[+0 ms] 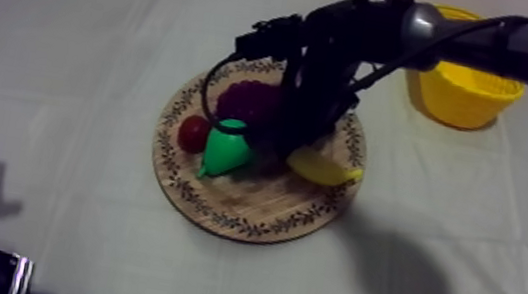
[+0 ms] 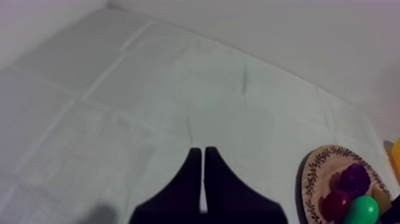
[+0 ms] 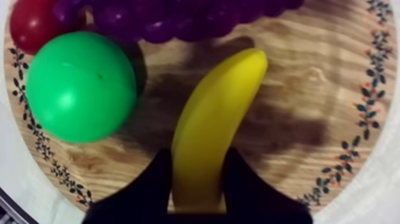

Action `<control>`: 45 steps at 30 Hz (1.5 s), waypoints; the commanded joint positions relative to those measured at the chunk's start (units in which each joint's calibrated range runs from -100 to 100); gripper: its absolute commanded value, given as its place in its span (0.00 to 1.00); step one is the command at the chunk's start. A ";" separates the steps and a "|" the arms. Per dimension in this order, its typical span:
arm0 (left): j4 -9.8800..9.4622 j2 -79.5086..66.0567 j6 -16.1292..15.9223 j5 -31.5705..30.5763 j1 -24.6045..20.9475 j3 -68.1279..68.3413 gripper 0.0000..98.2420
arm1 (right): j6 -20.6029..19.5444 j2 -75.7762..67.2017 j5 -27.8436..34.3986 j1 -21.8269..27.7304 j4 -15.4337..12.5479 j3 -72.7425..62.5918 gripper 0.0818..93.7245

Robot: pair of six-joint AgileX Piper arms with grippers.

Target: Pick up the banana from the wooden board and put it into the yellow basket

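Soft, even, rather dim light falls from overhead. On the pale cloth [image 1: 86,80] just right of the wooden board [image 1: 249,202] lies a broad, faint shadow of the right arm [image 1: 508,41]. On the board itself, darker soft-edged shadows sit beside the banana [image 3: 214,131] and the pear [image 3: 80,86].

Top camera is looking down aslant on the whole table [image 1: 66,209]; left wrist camera is facing bare cloth, with the board [image 2: 311,179] cut off at its lower right edge; right wrist camera is hanging close above the board.
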 commanded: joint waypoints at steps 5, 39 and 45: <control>0.03 -0.05 -0.01 0.00 0.02 -0.01 0.00 | -0.76 -5.85 1.94 0.46 1.88 1.94 0.14; 0.03 -0.05 0.02 0.00 0.02 -0.01 0.00 | -2.62 -26.11 10.68 11.74 12.93 -5.08 0.16; 0.03 -0.05 0.02 0.00 0.02 -0.01 0.00 | -1.92 -24.05 11.35 15.05 13.66 -9.42 0.16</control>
